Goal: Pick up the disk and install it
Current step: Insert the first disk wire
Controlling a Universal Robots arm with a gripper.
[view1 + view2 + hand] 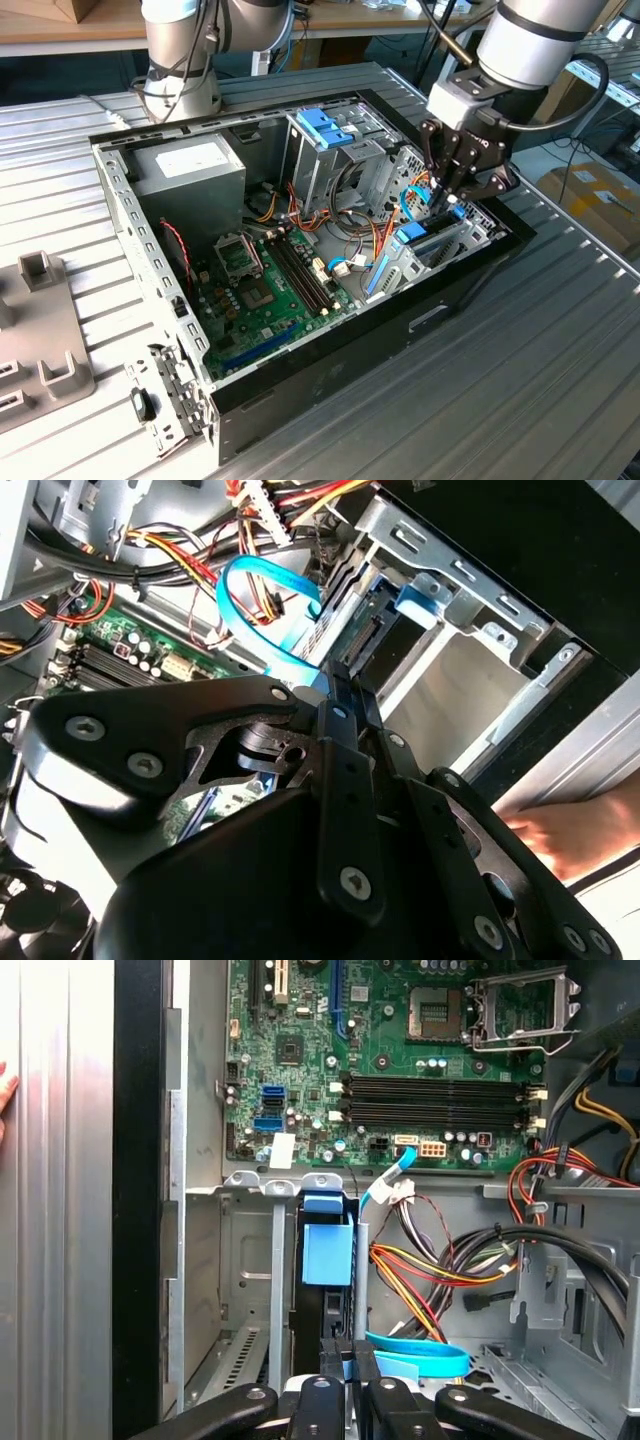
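Observation:
The disk (327, 1252) stands on edge inside the lower drive bay (250, 1260) of the open computer case, its light-blue carrier end toward the motherboard. In the exterior view the disk (413, 236) sits low in the bay by the case's front wall, at the exterior view's right. My gripper (445, 200) reaches down into that bay. Its fingers (335, 1358) are pressed close together on the disk's near edge, with a strip of blue between them. In the second wrist view the fingertips (340, 675) meet at the disk (372, 630), and the carrier's blue tab (415, 593) lies beyond.
A grey drive cage with a fixed blue latch (325, 125) stands behind the bay. Blue data cables (262, 615) and bundled power wires (440, 1260) hang beside the gripper. The motherboard (265, 275) covers part of the case floor. A person's hand (570, 830) rests outside the case wall.

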